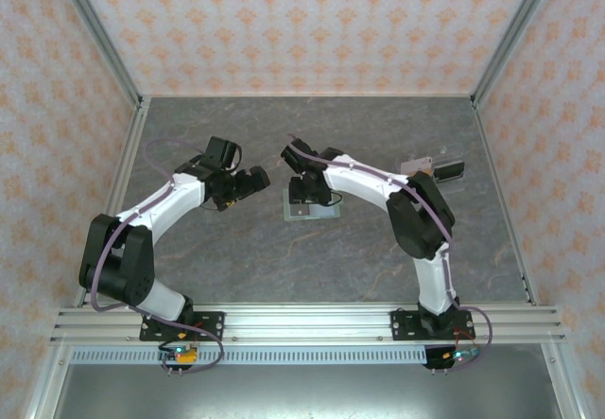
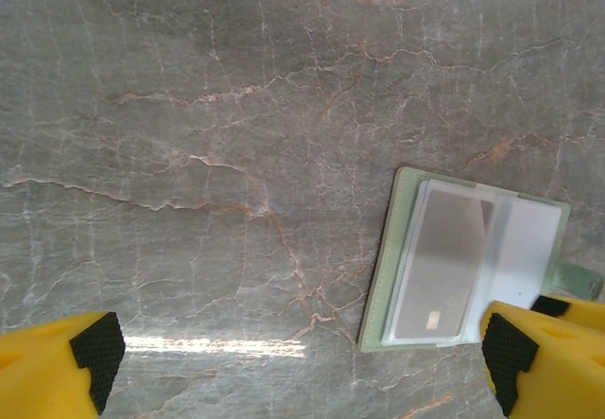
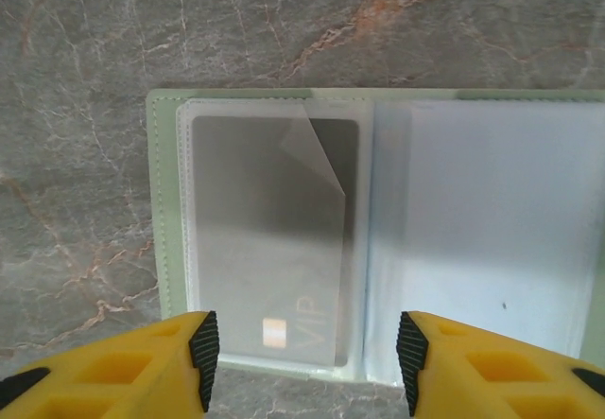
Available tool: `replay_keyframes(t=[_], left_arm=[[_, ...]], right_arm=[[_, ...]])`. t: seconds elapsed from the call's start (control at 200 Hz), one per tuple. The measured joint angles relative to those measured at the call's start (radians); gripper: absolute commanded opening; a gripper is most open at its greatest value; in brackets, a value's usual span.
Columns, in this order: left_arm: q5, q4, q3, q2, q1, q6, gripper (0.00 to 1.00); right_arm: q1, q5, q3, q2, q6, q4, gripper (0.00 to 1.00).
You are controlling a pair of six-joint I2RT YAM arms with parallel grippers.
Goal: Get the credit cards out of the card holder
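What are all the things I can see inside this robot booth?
sage-green folding card holder: one, green with pale clear pockets, lying open mid-table under the right gripper.
grey plastic card marked VIP: one, grey, inside a holder pocket.
dark flat loose card: one, blackish, far right of the table.
pale flat loose card: one, beige-pink, beside the dark one, partly hidden by the right arm.
grey marbled table: one, grey with rusty veins.
patterned walls: three, cream with orange motifs, around the table.
left arm, right arm: two, white and black, near edge.
left gripper: one, yellow, open, beside the holder.
right gripper: one, yellow, half open, over the holder.
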Motion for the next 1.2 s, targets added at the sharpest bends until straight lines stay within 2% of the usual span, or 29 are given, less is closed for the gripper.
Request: replay_keyframes(t=[0.08, 0.32, 0.42, 0.641, 0.821, 1.201], left_arm=[[0.013, 0.017, -0.005, 0.000, 0.000, -0.005, 0.92], [0.061, 0.063, -0.019, 0.005, -0.001, -0.022, 0.67], [0.077, 0.089, -0.027, 0.016, -0.009, -0.032, 0.62], [0.111, 0.172, -0.071, 0.067, -0.079, -0.085, 0.49], [0.144, 0.255, -0.076, 0.134, -0.136, -0.128, 0.37], [0.161, 0.299, -0.013, 0.262, -0.165, -0.146, 0.31]], right_arm=[[-0.002, -0.004, 0.019, 0.035, -0.022, -0.015, 0.48], [-0.011, -0.008, 0.023, 0.078, -0.061, -0.046, 0.38], [-0.028, -0.023, 0.014, 0.077, -0.063, -0.039, 0.34], [-0.062, -0.078, -0.043, 0.050, -0.062, 0.012, 0.20], [-0.082, -0.115, -0.097, 0.023, -0.061, 0.066, 0.18], [-0.101, -0.151, -0.150, -0.001, -0.036, 0.128, 0.16]])
